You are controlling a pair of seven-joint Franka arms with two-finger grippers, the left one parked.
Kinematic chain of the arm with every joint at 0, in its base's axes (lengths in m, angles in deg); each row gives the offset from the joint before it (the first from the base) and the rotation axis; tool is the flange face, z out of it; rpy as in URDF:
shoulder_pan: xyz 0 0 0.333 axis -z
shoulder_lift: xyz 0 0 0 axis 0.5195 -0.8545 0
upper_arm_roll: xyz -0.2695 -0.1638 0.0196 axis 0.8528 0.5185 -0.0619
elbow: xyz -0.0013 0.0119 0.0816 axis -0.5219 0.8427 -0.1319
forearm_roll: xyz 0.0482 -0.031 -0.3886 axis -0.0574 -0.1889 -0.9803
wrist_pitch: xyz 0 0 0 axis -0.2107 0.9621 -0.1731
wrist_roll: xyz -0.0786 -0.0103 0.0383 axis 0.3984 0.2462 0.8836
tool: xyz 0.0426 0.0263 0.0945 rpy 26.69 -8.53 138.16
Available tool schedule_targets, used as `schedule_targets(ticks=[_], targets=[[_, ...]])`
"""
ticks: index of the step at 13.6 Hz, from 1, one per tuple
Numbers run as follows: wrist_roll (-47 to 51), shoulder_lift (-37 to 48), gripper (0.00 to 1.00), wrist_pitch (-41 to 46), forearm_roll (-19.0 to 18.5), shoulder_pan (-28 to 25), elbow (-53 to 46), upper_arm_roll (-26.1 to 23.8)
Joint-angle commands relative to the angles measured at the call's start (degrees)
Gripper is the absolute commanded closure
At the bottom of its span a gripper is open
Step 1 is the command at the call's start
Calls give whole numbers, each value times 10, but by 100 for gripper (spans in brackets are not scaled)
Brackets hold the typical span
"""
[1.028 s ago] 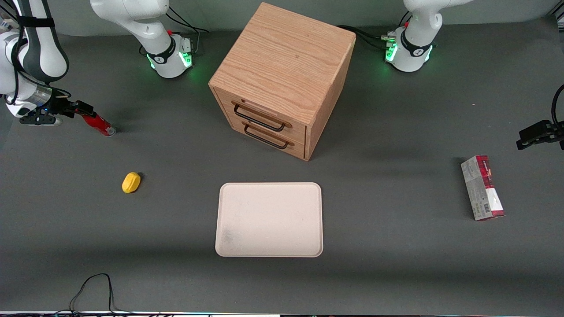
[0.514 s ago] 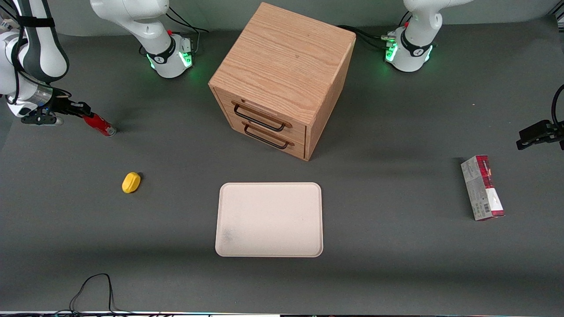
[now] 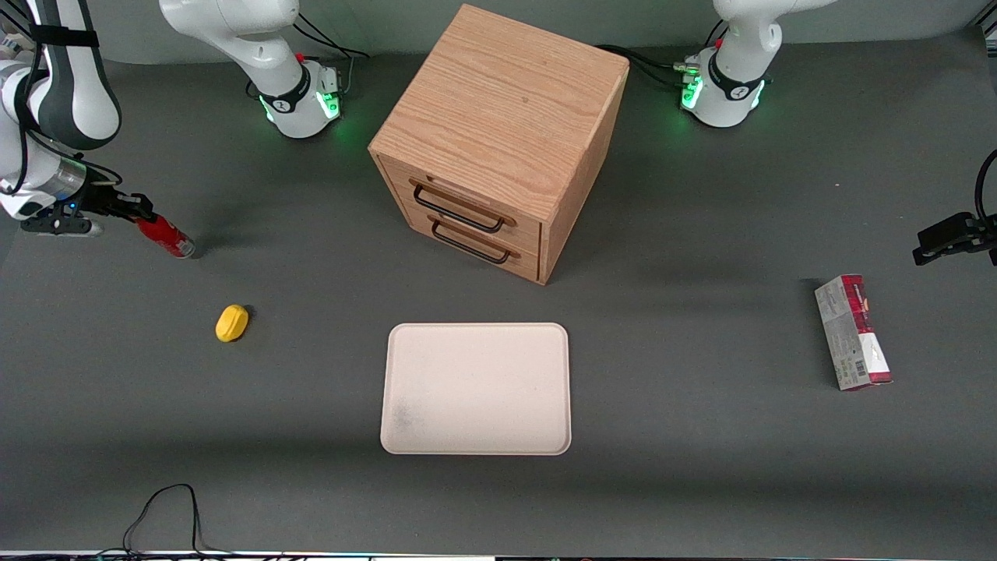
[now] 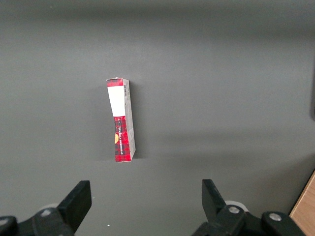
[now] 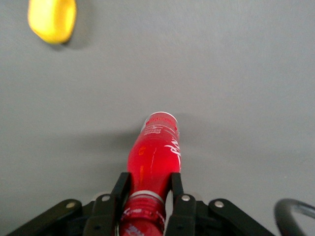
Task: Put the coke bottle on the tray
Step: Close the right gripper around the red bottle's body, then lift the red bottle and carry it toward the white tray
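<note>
The coke bottle is held by its neck in the jaws near the working arm's end of the bench, its body hanging nearly straight down from the fingers so that the silvery base comes close to the bench top; whether the base touches the surface cannot be told. The right arm reaches in from that end, its wrist well above the bench and the jaws pointing nearly straight down. In the right wrist view the two black fingers press on either side of the bottle just below the cap, closed firmly on it. The bottle is slim and bright red, with white lettering along its side and a red cap between the fingers.

Nearer the front camera than the bottle, a yellow lump lies on the bench, apart from it. The tray, pale cream with rounded corners and a low rim, lies in the middle of the bench, well apart from the bottle. A wooden drawer cabinet stands farther from the camera than the tray. A red-and-white carton lies toward the parked arm's end.
</note>
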Motion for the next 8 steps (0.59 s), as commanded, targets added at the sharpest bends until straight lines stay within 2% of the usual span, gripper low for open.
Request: schedule_targets(ticks=[1, 2, 4, 8], targets=[[55, -58, 100, 124, -5, 3, -146, -76], [59, -77, 100, 172, 16, 4, -203, -101], [72, -118, 100, 251, 97, 14, -322, -141], [149, -189, 100, 382, 114, 71, -531, -281]])
